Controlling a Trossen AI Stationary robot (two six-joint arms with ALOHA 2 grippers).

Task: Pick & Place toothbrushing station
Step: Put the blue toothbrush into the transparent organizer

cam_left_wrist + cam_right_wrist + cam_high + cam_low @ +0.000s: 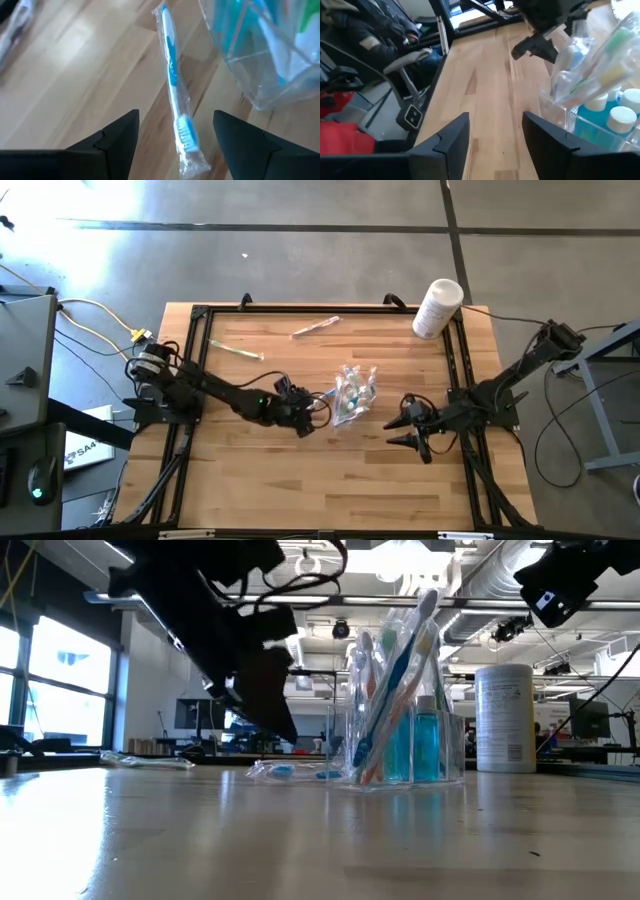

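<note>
Hovering left end effector (175,150) over a wrapped blue toothbrush (172,75) lying flat on the worktop (75,75), fingers spread wide, nothing held. In the left wrist view the brush runs between the two fingers (115,135), bristle end nearest, its clear wrapper sticking out past the head.

For a clean pick, my read:
- Come straight down so the fingers land either side of the handle, not on the loose wrapper tail.
- Grip the handle mid-length; the head end is thin and likely to pivot.
- The wrapper looks slick, so close firmly before lifting.
- The clear organiser (355,392) sits just beside the brush, holding upright brushes and teal bottles (428,745). Keep the far finger off its wall on descent, or it may slide.

In the high view the left end effector (312,418) sits just left of the organiser, mid-worktop. Right end effector (412,432) waits to the organiser's right, near but apart, fingers partly open and empty.

Elsewhere: two more wrapped brushes lie near the far edge, one pale (315,328), one green (236,350), well apart from the action. A white canister (436,307) stands at the far right corner.

Risk: the wrapper snagging the organiser's edge on the lift.
</note>
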